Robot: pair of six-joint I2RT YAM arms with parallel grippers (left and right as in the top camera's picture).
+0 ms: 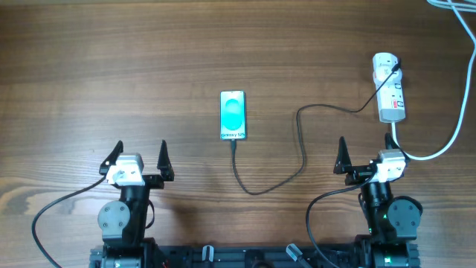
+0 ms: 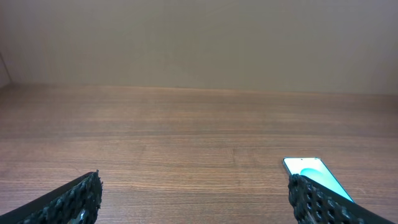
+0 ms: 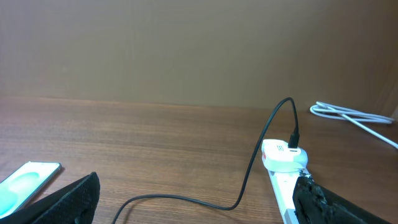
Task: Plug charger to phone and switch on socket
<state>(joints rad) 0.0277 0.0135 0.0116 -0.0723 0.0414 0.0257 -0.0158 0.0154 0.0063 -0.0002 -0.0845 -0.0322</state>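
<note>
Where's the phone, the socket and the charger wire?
phone (image 1: 233, 115): overhead view, middle of its teal screen.
socket (image 1: 390, 91): overhead view, middle of its white body.
charger (image 1: 300, 134): overhead view, middle stretch of its black cable.

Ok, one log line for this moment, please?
left gripper open, empty | right gripper open, empty | charger plugged into socket, tip at phone near edge, seating unclear | socket switch unreadable

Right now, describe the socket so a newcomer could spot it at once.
Look at the right side of the wooden table. The socket is the white oblong strip lying there, right of the phone. Only it has the black charger plugged into its far end and a thick white lead.
</note>
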